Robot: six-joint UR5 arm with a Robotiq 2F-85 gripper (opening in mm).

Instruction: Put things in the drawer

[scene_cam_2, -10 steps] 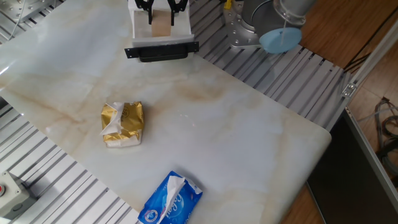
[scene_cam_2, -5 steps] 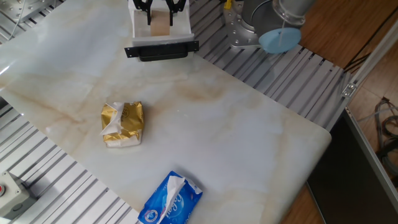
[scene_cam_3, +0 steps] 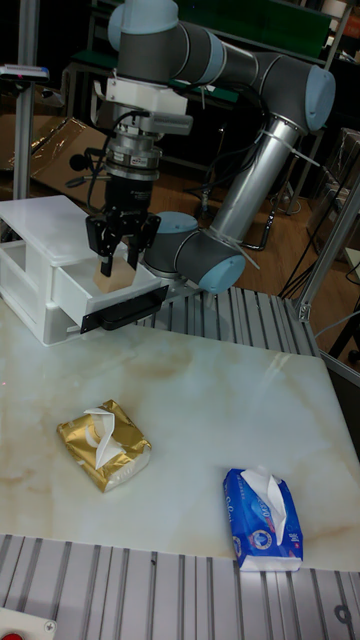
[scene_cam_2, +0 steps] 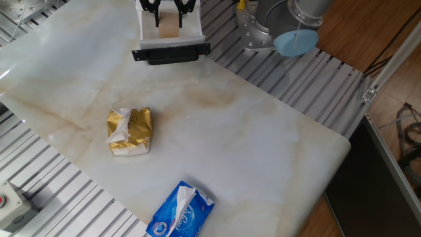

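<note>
Fingers point(scene_cam_3: 118, 262) closed on wooden cube point(scene_cam_3: 107, 267), upper left of frame, just over open drawer point(scene_cam_3: 122, 297). Cube not yet released. Left: let go, withdraw, perhaps shut drawer.

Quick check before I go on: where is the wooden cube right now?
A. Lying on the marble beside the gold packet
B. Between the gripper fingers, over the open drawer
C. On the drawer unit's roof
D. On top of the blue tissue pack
B: the wooden cube sits between the fingers of the gripper, right above the pulled-out tray of the drawer.
</note>
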